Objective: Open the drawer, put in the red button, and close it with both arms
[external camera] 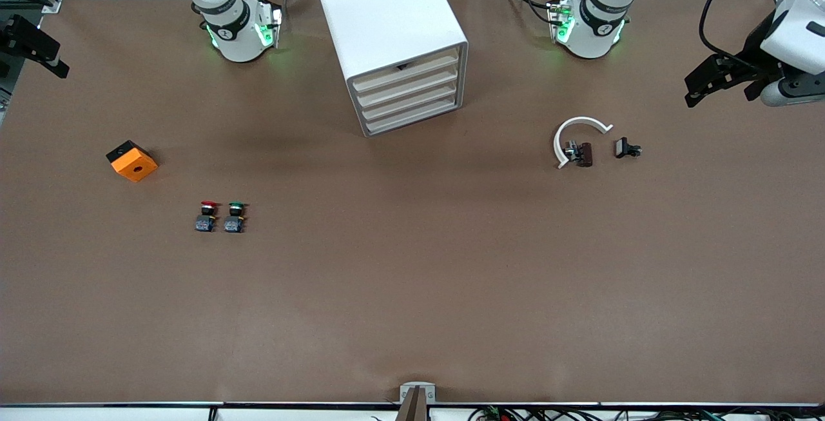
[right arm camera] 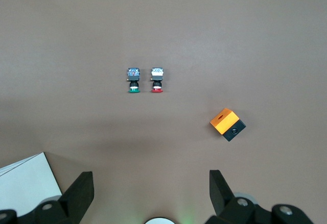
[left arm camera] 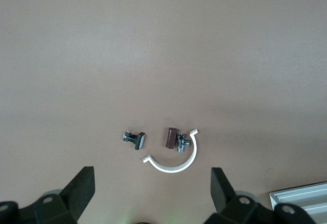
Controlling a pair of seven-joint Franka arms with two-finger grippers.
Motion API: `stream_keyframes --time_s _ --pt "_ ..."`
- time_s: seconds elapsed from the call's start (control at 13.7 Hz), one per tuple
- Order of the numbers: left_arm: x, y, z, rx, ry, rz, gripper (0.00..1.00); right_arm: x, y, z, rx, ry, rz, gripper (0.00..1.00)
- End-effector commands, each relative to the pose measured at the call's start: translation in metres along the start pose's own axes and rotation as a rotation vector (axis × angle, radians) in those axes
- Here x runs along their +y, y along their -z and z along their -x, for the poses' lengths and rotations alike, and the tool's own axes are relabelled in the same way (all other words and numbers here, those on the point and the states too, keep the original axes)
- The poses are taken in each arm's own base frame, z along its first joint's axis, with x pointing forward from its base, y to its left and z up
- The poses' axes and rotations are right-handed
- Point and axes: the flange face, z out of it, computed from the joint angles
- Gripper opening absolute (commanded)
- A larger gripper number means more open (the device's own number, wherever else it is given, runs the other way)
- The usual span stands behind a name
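The red button (external camera: 207, 215) stands on the brown table beside a green-capped one (external camera: 235, 215), toward the right arm's end; the right wrist view shows it too (right arm camera: 157, 79). The white cabinet (external camera: 387, 28) stands at mid-table near the bases with all four drawers shut; the drawer (external camera: 407, 84) is second from the top. My right gripper (right arm camera: 151, 188) hangs open and empty in the air at its end of the table (external camera: 38, 53). At the other end, my left gripper (left arm camera: 152, 188) also hangs open and empty (external camera: 715, 86), over bare table beside a white ring.
An orange cube (external camera: 132, 160) lies between the buttons and the right gripper. A white C-shaped ring (external camera: 577, 136) with a brown-and-metal part (external camera: 582, 153) inside it and a small black part (external camera: 626, 148) lie toward the left arm's end. The two arm bases (external camera: 238, 28) (external camera: 590, 24) flank the cabinet.
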Motion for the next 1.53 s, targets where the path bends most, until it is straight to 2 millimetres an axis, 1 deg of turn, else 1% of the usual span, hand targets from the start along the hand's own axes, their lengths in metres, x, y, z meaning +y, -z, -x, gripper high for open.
stream_keyframes --time_s 0.0,0.15,0.36,0.44,0.58,0.66,0.73,0.8,0.87,1.09,1.24,1.31,1.38,1.46 --pt "-0.004 0.005 -0.002 -0.003 0.001 -0.02 1.0 -0.001 0.001 0.004 0.011 0.003 0.005 1.0" --pt "-0.003 0.004 -0.003 -0.005 0.001 -0.014 1.0 -0.001 0.002 0.004 0.013 0.004 0.005 1.0" --pt "0.0 -0.001 -0.024 -0.013 -0.002 0.005 1.0 -0.001 0.003 0.005 0.014 0.004 0.005 1.0" --pt "0.0 -0.006 -0.03 -0.021 -0.004 0.009 1.0 -0.001 0.004 0.006 0.016 0.004 0.005 1.0" --pt "0.01 -0.025 -0.039 -0.06 -0.004 0.029 1.0 -0.001 0.004 0.006 0.014 0.004 0.005 1.0" --pt "0.013 -0.037 -0.045 -0.086 0.003 0.055 1.0 -0.001 0.005 0.007 0.019 0.004 0.005 1.0" --pt "0.018 -0.052 -0.052 -0.118 0.017 0.075 1.0 -0.001 0.006 0.007 0.019 0.004 0.005 1.0" --pt "0.025 -0.062 -0.055 -0.136 0.043 0.077 1.0 -0.001 0.006 0.007 0.019 0.004 0.005 1.0" --pt "0.036 -0.075 -0.058 -0.16 0.077 0.07 1.0 -0.001 0.006 0.007 0.019 0.004 0.005 1.0" --pt "0.082 -0.118 -0.064 -0.252 0.197 0.077 1.0 -0.003 0.004 0.005 0.016 0.007 0.005 1.0" --pt "0.113 -0.147 -0.063 -0.325 0.269 0.088 1.0 -0.005 0.003 0.005 0.005 0.007 0.005 1.0" --pt "0.13 -0.16 -0.063 -0.35 0.313 0.092 1.0 -0.008 0.0 0.001 0.002 0.01 0.005 1.0" --pt "0.143 -0.173 -0.063 -0.379 0.375 0.096 1.0 -0.007 -0.006 -0.005 -0.011 0.007 0.007 1.0" --pt "0.158 -0.187 -0.062 -0.413 0.427 0.101 1.0 -0.006 -0.007 -0.011 -0.014 0.005 0.006 1.0"
